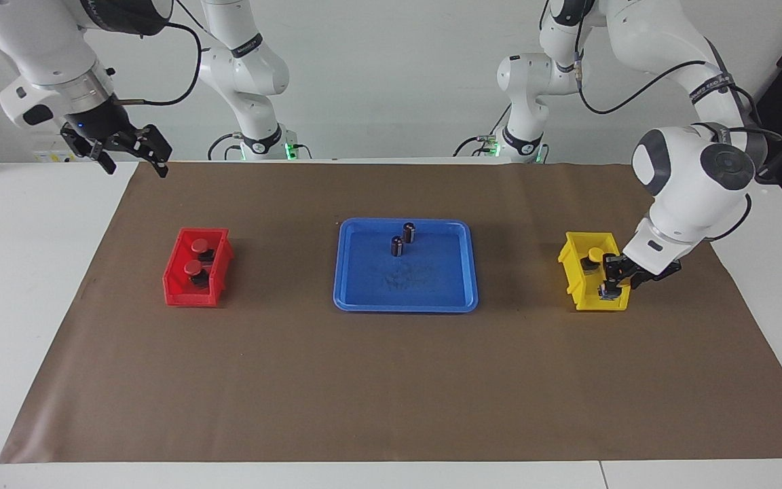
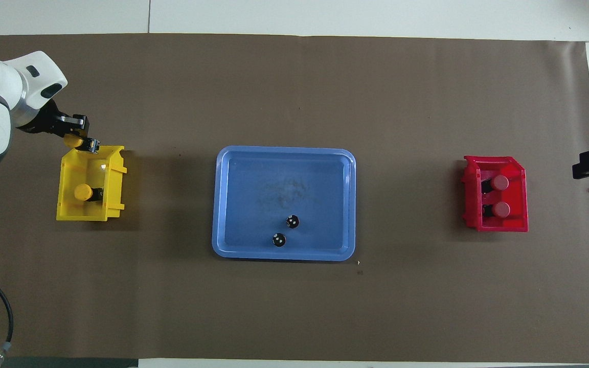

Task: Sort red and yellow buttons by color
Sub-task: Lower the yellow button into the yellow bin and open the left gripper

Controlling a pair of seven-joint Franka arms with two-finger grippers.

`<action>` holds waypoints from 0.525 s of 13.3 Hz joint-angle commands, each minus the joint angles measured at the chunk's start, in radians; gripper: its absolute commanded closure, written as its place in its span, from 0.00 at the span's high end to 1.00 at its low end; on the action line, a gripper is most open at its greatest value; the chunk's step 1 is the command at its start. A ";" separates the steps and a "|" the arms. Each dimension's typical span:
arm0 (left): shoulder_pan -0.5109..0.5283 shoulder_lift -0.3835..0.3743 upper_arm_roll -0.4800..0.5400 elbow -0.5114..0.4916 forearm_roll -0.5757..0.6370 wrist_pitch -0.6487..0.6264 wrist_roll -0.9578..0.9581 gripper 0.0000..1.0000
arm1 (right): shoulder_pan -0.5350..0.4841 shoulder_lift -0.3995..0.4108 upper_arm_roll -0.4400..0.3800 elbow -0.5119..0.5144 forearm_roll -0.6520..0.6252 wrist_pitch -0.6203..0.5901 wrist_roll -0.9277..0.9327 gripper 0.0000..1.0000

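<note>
Two red buttons [image 1: 199, 245] [image 1: 193, 269] lie in the red bin [image 1: 174, 272] toward the right arm's end of the table; the overhead view shows them too [image 2: 500, 182] [image 2: 501, 208]. One yellow button [image 1: 594, 255] [image 2: 83, 192] lies in the yellow bin [image 1: 571, 261] [image 2: 115, 168] toward the left arm's end. My left gripper [image 1: 613, 282] [image 2: 77, 138] is shut on the second yellow button [image 1: 608, 291] [image 2: 73, 141], over that bin's end farther from the robots. My right gripper [image 1: 129, 153] is open and empty, raised high over the middle of the mat's edge at its end of the table, where the arm waits.
A blue tray [image 1: 404, 307] [image 2: 284, 255] sits mid-table between the bins. It holds two small dark capless cylinders [image 1: 408, 232] [image 1: 397, 246], standing in the part nearer the robots. A brown mat [image 1: 391, 394] covers the table.
</note>
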State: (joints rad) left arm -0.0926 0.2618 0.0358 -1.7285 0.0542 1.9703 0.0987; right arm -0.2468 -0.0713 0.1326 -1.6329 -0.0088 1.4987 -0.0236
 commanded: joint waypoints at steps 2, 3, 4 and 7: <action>0.016 -0.075 -0.011 -0.115 0.024 0.041 0.012 0.01 | -0.005 -0.018 0.002 -0.025 0.004 0.012 -0.007 1.00; 0.017 -0.093 -0.011 -0.153 0.024 0.071 0.015 0.01 | -0.005 -0.018 0.002 -0.025 0.004 0.014 -0.009 1.00; 0.017 -0.102 -0.011 -0.192 0.024 0.114 0.018 0.01 | -0.005 -0.018 0.002 -0.025 0.004 0.012 -0.009 1.00; 0.017 -0.104 -0.011 -0.221 0.024 0.153 0.015 0.01 | -0.005 -0.018 0.002 -0.025 0.004 0.014 -0.010 1.00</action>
State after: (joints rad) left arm -0.0861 0.1950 0.0342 -1.8923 0.0542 2.0823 0.1051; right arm -0.2465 -0.0713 0.1326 -1.6339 -0.0088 1.4990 -0.0236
